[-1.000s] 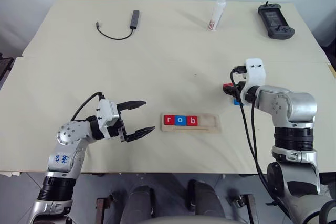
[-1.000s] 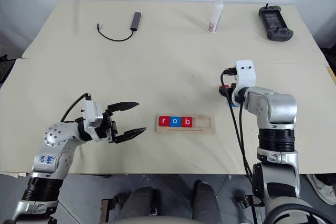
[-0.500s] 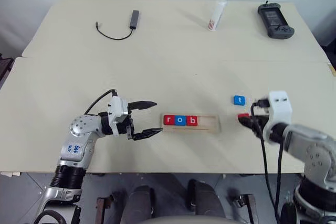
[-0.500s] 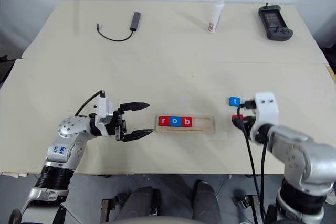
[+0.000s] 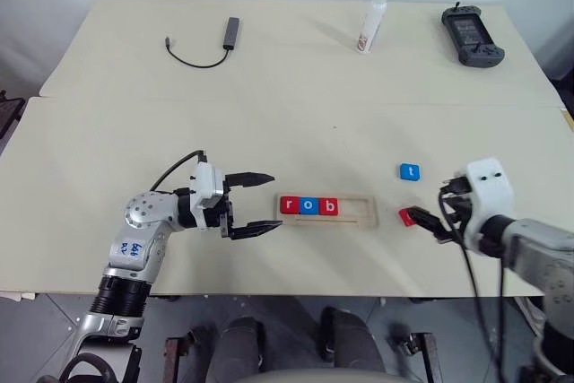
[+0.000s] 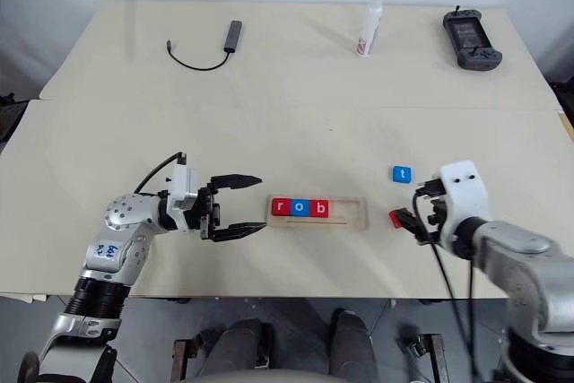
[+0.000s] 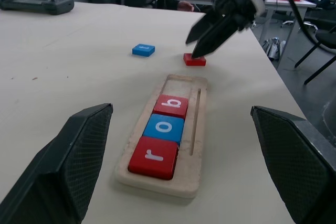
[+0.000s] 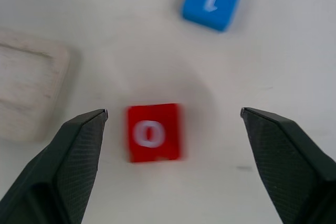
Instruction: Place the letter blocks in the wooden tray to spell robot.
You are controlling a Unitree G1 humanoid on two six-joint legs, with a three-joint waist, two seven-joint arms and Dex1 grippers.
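Observation:
The wooden tray (image 5: 359,213) lies near the table's front middle. It holds a red r (image 5: 289,205), a blue o (image 5: 308,206) and a red b (image 5: 328,207) in its left part, and its right part is bare. A red o block (image 8: 153,132) lies on the table just right of the tray. My right gripper (image 5: 429,220) is open, its fingers apart on either side of that block and slightly above it. The blue t block (image 5: 409,171) lies a little farther back. My left gripper (image 5: 269,202) is open and level, pointing at the tray's left end.
Along the table's far edge lie a black cable with an adapter (image 5: 224,38), a white bottle (image 5: 372,22) and a black handheld controller (image 5: 471,35). A seam between two tabletops (image 5: 269,101) runs across the middle.
My right gripper drew back toward me carrying the red o block, then opened, leaving it on the table right of the tray. My left gripper edged slightly right toward the tray.

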